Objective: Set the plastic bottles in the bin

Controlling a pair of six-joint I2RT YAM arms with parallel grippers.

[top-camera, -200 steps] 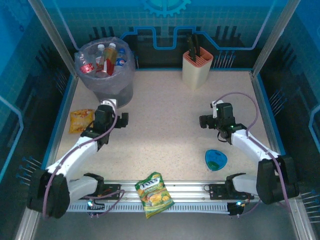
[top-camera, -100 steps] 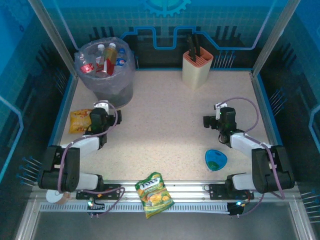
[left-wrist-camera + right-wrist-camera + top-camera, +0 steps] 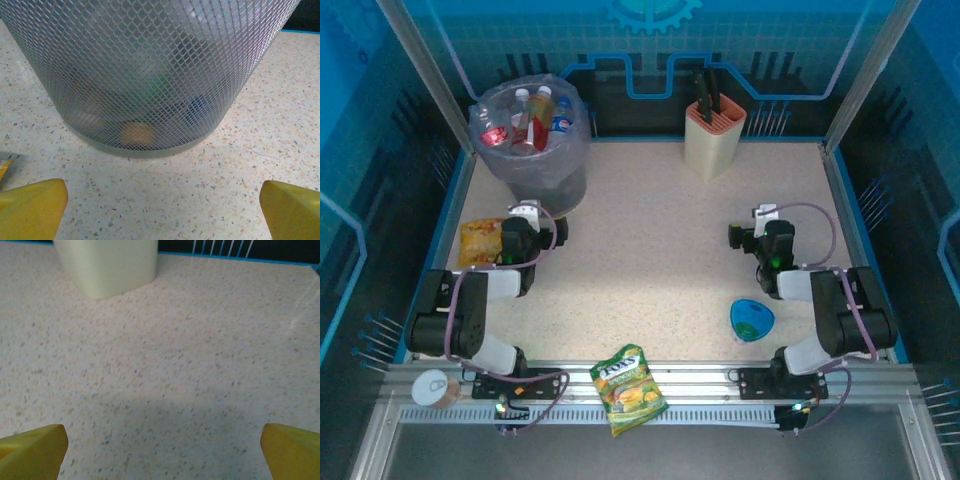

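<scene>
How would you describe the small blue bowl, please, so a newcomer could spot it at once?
On the speckled table, look at the near right part, beside the folded right arm. The blue bowl lies there, alone on the tabletop. It is low, rounded and bright blue, unlike the tall peach knife holder at the far edge and the flat green snack bag.

The top camera looks steeply down from high behind the near edge onto the whole table [image 3: 660, 230]. The left wrist camera sits low, very near the bin [image 3: 150, 75], and faces its mesh wall. The right wrist camera, also low, faces the knife holder [image 3: 107, 265] at the far edge from further away. Both objects appear in the top view too.
</scene>
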